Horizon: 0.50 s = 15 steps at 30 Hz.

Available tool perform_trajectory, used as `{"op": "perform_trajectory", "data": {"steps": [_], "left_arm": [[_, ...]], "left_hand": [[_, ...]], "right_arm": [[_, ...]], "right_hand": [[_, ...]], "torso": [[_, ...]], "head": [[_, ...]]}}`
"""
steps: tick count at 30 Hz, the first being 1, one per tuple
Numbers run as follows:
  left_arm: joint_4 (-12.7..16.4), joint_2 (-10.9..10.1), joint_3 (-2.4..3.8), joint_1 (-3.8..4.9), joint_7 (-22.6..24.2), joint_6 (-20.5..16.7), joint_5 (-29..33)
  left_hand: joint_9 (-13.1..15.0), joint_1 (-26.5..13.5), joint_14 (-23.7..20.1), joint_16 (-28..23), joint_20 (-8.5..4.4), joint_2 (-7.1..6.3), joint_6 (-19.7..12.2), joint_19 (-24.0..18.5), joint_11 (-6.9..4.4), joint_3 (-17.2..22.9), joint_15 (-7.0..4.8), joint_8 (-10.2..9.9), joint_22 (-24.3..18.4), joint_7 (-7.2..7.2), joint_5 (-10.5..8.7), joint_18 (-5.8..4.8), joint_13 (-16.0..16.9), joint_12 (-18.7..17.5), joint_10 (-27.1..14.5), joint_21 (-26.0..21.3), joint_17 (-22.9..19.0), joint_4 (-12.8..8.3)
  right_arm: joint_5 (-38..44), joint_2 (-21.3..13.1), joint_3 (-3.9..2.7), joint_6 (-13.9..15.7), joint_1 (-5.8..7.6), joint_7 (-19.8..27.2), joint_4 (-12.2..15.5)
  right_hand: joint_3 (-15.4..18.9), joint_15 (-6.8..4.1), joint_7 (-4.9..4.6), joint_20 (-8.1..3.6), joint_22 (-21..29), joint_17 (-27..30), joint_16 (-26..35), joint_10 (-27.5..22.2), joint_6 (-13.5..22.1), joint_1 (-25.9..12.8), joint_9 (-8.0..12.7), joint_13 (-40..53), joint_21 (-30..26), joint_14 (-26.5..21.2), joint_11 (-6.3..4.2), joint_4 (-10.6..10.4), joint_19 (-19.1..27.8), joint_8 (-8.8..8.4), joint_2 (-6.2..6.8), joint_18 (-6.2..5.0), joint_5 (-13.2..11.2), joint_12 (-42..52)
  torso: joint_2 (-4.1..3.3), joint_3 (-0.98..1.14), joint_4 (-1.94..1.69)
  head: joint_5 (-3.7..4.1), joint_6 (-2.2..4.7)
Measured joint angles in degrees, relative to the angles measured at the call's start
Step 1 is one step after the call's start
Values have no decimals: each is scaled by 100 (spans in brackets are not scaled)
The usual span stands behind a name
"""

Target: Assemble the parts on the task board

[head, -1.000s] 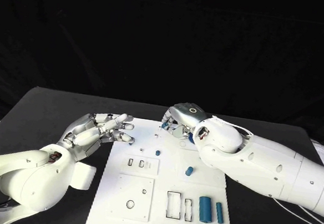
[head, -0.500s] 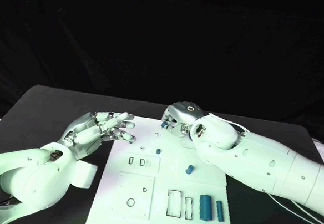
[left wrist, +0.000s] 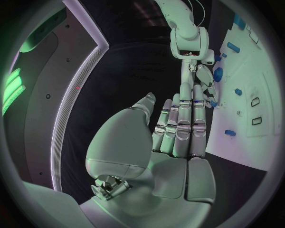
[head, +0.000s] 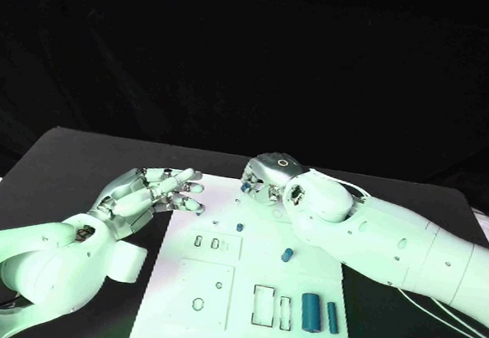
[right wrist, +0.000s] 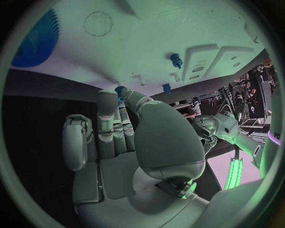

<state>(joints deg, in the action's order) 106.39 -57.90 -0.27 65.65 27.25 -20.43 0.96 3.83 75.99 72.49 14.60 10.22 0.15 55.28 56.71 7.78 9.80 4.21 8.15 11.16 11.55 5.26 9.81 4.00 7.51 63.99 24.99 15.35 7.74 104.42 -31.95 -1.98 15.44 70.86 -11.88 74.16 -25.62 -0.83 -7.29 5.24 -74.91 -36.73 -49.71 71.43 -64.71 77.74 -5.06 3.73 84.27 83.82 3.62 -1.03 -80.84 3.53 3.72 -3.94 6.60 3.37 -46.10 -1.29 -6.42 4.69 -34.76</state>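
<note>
At the far edge of the task board [head: 245, 304], the right hand [head: 265, 182] pinches a half-hidden small blue part [right wrist: 121, 90]; the left hand [head: 150, 195] hovers empty, fingers spread.

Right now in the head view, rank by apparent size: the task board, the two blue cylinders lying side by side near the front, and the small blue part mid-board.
1. Task board, by far the largest.
2. Wider blue cylinder.
3. Thinner blue cylinder: about as long as its neighbour, but slimmer.
4. Small blue part, smallest; it lies farther from the camera, which shrinks it a little.

The black table [head: 74, 163] carries the white task board [head: 245, 304] (lying between the two hands).
</note>
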Motion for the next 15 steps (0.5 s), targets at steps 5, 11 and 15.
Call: {"op": "perform_trajectory", "data": {"steps": [5, 11, 15], "left_arm": [[1, 0, 0, 0, -7, 3, 0], [1, -1, 0, 0, -13, 6, 0], [1, -3, 0, 0, -16, 8, 1]], "left_hand": [[0, 0, 0, 0, 0, 0, 0, 0, 0, 0, 0, 0, 0, 0, 0, 0, 0, 0, 0, 0, 0, 0], [0, 0, 0, 0, 0, 0, 0, 0, 0, 0, 0, 0, 0, 0, 0, 0, 0, 0, 0, 0, -1, 0], [0, 0, 0, 0, 0, 0, 0, 0, 0, 0, 0, 0, 0, 0, 0, 0, 0, 0, 0, 0, -1, 0]], "right_arm": [[1, 64, -1, -5, 2, -6, -64], [3, 131, 10, -38, -3, -33, -141], [3, 158, 14, -51, -3, -54, -165]], "right_hand": [[0, 0, -5, 0, 0, 0, -21, -9, 7, -25, -4, 7, 0, 0, 9, 0, 0, -4, 25, 0, -10, -1], [-6, 2, -48, 25, 1, 109, 14, -108, 96, -74, -6, 6, 0, -2, 58, -43, 25, -3, 74, -1, -9, 6], [17, 104, -133, 93, 307, 529, 355, -452, 459, -148, 73, -23, -178, -160, 132, -112, 348, 21, 230, 0, -112, 11]], "torso": [[0, -2, -3], [-3, -5, -10], [-4, -6, -13]], "head": [[-4, 4], [-3, 5], [-3, 0]]}}
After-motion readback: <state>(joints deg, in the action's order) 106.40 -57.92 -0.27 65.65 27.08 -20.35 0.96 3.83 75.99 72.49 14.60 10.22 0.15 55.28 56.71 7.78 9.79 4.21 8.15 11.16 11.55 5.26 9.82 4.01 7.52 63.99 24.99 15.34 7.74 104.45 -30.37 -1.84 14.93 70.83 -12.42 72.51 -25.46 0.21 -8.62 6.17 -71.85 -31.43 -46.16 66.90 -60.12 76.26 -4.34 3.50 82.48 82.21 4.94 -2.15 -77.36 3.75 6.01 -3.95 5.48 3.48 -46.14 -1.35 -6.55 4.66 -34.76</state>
